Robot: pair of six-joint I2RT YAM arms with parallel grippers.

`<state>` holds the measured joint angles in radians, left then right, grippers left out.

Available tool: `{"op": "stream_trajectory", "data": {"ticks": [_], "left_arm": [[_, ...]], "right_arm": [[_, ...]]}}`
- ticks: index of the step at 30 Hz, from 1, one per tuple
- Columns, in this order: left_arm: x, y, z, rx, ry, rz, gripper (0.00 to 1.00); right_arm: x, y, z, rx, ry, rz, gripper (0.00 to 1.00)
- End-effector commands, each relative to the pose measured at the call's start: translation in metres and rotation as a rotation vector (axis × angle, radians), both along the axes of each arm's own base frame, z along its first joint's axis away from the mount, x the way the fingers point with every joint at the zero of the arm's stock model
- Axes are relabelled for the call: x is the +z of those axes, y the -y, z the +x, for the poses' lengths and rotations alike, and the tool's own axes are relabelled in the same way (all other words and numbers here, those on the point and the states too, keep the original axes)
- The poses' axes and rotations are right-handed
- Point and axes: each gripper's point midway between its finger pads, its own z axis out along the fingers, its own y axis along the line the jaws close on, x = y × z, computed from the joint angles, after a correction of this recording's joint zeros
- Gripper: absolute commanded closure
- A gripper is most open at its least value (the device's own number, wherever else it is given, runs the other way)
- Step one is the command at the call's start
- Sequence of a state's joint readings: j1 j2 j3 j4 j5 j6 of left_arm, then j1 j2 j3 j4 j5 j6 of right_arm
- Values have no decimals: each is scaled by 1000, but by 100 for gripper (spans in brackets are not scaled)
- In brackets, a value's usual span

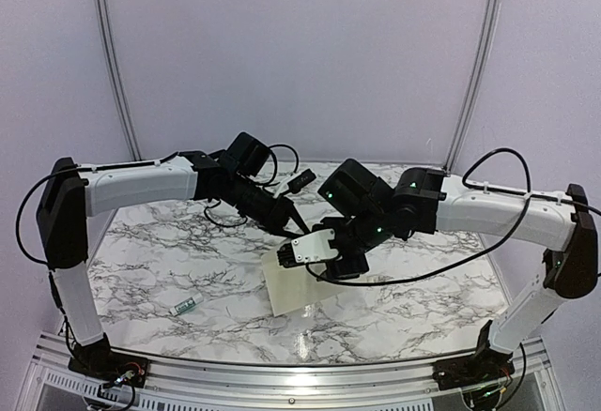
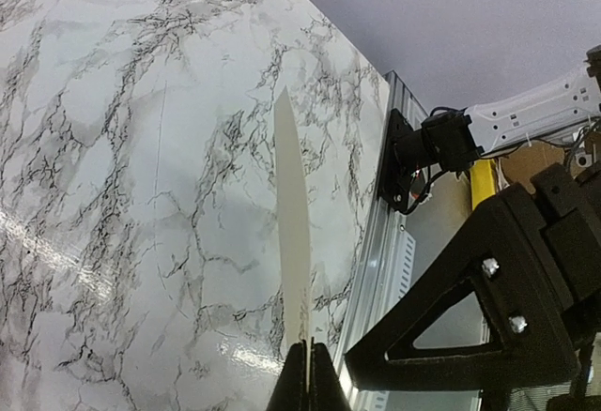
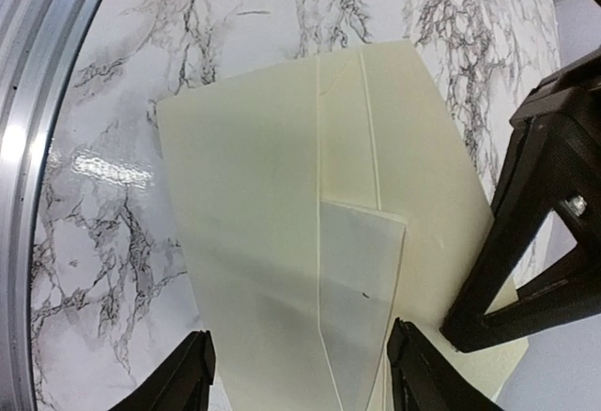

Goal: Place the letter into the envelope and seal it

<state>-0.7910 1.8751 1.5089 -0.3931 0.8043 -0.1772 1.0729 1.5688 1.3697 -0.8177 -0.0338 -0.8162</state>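
The cream envelope [image 1: 293,295] is held up above the marble table [image 1: 160,261], its flap raised. In the right wrist view the envelope [image 3: 244,214] fills the middle, and the whiter letter [image 3: 362,280] sticks partly out of its pocket onto the flap side. My left gripper [image 1: 299,230] is shut on the flap edge, which shows edge-on as a thin cream strip [image 2: 293,233] running out of the closed gripper [image 2: 310,378]. Its black finger also shows at the right of the right wrist view [image 3: 526,242]. My right gripper [image 3: 300,378] is open and empty, hovering just over the envelope and letter [image 1: 289,261].
A small white-and-green glue tube [image 1: 188,305] lies on the table to the left front. The metal front rail [image 1: 300,378] runs along the near edge. Purple curtain walls stand behind.
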Motion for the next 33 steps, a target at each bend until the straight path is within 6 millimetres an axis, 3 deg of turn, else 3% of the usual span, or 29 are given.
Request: {"op": "stream_trajectory", "data": {"ticks": [1,9,16,33], "left_arm": [[13,8,5,20,-48,-58,100],[23,10,2,12,-66,-88,100],[25,10,3,11,-59,-97,100],[22,6,13,35,-57,-100,100]], "right_arm": [[19,-7,28,-55,149,64,39],[7,-10,34,-64,165,46,38],[-8,-14,16,-13,83,21,34],[-23,-5,8,-6,42,-13,31]]}}
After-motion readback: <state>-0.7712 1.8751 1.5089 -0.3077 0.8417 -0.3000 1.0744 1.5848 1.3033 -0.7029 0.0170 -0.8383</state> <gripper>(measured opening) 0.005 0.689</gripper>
